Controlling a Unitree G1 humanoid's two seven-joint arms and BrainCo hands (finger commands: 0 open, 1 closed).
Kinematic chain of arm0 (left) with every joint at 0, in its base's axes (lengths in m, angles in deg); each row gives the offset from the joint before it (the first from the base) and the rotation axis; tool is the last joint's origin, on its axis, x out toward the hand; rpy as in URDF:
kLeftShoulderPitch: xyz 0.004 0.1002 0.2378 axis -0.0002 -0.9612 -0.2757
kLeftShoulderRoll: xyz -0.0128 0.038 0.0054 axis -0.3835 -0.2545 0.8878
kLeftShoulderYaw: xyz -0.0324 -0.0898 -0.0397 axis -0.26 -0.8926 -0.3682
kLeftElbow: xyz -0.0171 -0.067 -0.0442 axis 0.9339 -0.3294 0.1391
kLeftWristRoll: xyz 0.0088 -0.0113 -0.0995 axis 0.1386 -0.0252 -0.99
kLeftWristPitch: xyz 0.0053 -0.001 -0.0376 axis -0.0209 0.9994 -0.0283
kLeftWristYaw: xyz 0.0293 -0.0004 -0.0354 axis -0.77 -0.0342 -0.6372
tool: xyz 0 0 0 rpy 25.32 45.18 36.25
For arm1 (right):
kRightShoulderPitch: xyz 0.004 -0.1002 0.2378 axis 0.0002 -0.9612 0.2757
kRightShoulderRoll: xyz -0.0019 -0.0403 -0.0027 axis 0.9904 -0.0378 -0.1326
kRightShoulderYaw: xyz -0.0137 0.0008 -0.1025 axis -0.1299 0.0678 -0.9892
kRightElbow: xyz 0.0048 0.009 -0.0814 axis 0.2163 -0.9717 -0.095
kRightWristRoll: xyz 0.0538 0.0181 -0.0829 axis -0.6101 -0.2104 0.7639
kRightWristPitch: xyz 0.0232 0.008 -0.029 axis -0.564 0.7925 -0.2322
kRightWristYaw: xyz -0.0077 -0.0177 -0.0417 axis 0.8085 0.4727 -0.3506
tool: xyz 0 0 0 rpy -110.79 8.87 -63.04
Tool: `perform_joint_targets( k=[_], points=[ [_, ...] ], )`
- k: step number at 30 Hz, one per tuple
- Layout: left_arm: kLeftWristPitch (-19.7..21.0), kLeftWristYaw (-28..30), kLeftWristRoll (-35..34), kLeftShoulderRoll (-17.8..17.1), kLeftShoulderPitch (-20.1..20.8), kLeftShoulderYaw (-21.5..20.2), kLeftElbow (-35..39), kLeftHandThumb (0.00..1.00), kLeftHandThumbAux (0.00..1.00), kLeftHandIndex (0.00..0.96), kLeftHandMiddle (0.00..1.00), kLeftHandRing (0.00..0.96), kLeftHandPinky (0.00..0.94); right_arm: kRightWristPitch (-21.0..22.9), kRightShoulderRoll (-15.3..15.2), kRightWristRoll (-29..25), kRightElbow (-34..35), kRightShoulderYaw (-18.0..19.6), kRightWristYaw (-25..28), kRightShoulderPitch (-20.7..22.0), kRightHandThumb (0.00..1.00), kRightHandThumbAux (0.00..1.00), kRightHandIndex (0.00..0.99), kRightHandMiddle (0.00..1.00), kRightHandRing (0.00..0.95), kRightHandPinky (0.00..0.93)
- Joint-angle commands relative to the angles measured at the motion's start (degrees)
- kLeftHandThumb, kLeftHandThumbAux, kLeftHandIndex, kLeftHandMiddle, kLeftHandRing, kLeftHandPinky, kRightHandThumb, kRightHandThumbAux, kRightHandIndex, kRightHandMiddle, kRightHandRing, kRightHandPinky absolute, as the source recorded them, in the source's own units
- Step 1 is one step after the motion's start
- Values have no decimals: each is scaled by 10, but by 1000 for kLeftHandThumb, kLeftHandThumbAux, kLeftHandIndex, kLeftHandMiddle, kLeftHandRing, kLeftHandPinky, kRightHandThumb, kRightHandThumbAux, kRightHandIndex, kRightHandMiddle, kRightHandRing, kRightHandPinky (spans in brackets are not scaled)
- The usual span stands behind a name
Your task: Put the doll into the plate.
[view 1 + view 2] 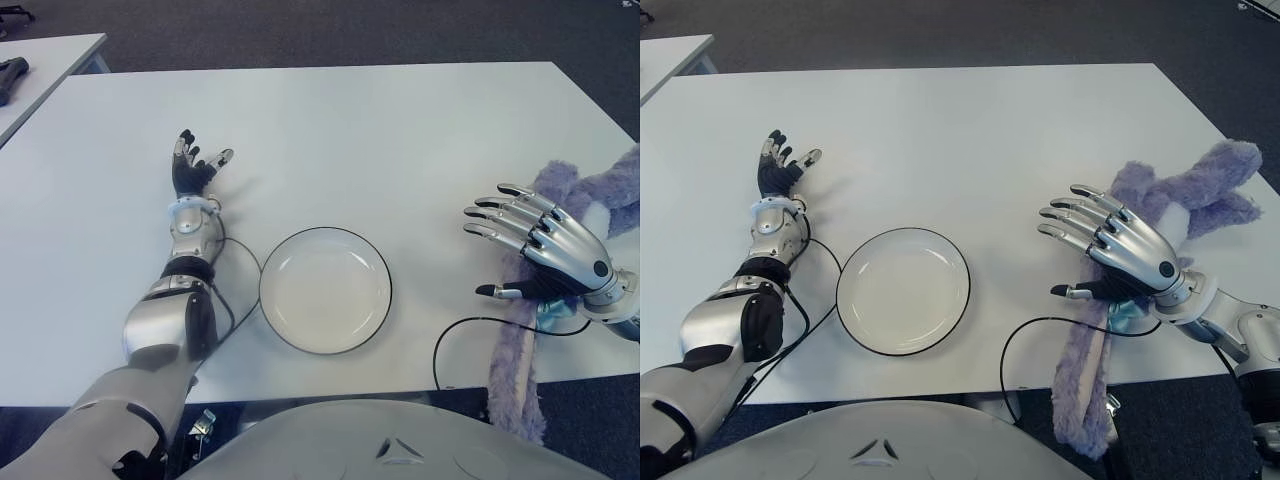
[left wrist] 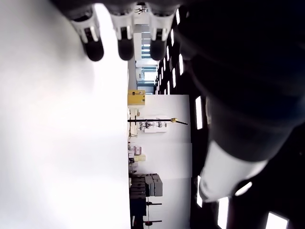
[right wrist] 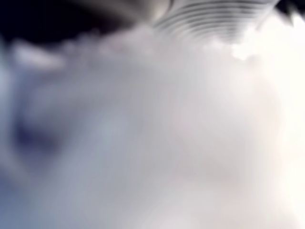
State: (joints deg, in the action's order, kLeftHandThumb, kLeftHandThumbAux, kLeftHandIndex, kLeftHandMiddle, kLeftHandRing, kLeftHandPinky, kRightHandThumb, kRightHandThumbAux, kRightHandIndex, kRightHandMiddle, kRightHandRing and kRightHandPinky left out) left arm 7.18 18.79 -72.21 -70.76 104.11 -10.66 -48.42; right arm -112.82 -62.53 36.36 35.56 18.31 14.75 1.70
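Observation:
A white plate with a thin dark rim sits empty near the table's front edge, in the middle. The doll, a long purple plush toy, lies at the table's right edge, and its lower part hangs over the front edge. My right hand hovers right over the doll's middle with fingers spread and thumb out, closed on nothing. In the right wrist view mostly blurred pale plush shows. My left hand shows to the left of the plate, fingers relaxed and empty.
The white table stretches far behind the plate. A black cable loops near the front edge between plate and doll. A second table stands at the far left with a dark object on it.

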Motion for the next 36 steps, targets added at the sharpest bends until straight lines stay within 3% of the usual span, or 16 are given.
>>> perform_joint_targets(
  k=[1,7,15,22,36],
  points=[
    [77,0,-2,34,-109,0,-77,0,862,16,14,0,41,13,-20,18,-27,-23,-5,-31,174,371,169,192,168,166],
    [72,-3,-1,34,-111,2,-76,0,861,16,14,1,47,20,-31,16,-38,-18,-43,-56,191,357,188,191,169,176],
    [69,-7,2,35,-113,5,-75,0,862,19,14,2,46,38,-31,36,-79,-42,-126,-62,116,382,217,210,191,199],
    [70,-12,4,39,-111,9,-74,0,864,17,15,1,43,50,-32,47,-117,-71,-182,-42,93,400,246,239,218,221],
    [64,-7,-1,38,-109,4,-74,0,839,20,13,0,22,65,-28,50,-177,-128,-288,8,142,411,267,281,275,265]
  ],
)
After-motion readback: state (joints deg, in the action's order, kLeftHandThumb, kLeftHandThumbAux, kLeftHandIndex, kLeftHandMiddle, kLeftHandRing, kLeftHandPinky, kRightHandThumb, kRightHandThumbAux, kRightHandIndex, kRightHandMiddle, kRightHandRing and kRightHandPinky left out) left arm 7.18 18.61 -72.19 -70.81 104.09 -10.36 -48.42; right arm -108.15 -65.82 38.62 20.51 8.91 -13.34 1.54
